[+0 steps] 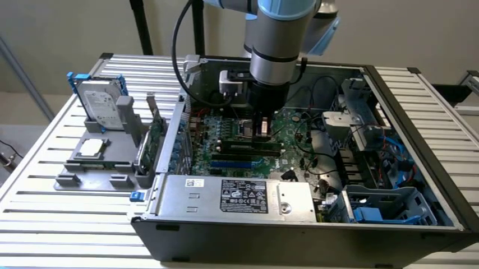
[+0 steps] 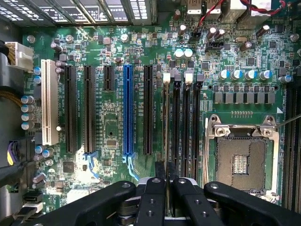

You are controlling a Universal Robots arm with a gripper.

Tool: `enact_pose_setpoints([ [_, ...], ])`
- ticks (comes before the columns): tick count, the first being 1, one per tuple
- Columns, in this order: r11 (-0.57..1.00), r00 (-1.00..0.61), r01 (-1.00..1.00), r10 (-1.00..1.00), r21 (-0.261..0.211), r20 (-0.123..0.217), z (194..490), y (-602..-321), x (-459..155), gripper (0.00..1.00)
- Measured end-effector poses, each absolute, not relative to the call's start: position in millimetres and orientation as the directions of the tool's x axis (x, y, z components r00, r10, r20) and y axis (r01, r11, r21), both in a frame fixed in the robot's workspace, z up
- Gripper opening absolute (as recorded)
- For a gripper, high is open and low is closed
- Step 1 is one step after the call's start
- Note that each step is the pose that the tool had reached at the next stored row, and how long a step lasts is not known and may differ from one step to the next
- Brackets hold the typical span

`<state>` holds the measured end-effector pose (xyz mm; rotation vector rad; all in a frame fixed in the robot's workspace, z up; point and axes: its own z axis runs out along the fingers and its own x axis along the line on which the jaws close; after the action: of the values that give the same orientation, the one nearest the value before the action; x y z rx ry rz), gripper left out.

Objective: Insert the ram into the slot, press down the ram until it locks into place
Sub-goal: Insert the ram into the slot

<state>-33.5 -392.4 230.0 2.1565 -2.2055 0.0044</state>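
Tool [image 2: 166,167] is pinching the ram [image 2: 165,122] narrowly by its top edge. We are seeing it standing edge-on along the slot [image 2: 166,80], likely aligned for a straight press.

The exterior camera stands off my arm [image 1: 281,45], raised above the desk [image 1: 45,224]. It looks down at a slant into the open case [image 1: 299,241] over its near wall, far enough back to take in the whole case and the desk around it. The wrist camera rides on me and faces straight down at the board [image 2: 110,122], very near, past my gripper [image 2: 166,167]. Both views share the board round the blue slot [image 2: 127,110] and the black slots [image 2: 186,127] beside it.
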Motion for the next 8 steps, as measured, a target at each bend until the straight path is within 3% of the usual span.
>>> enact_pose_setpoints([
  [8,0.025,-0.024,-0.999,-0.999,0.038,0.043,228.5,-392.0,-33.5,0.13],
])
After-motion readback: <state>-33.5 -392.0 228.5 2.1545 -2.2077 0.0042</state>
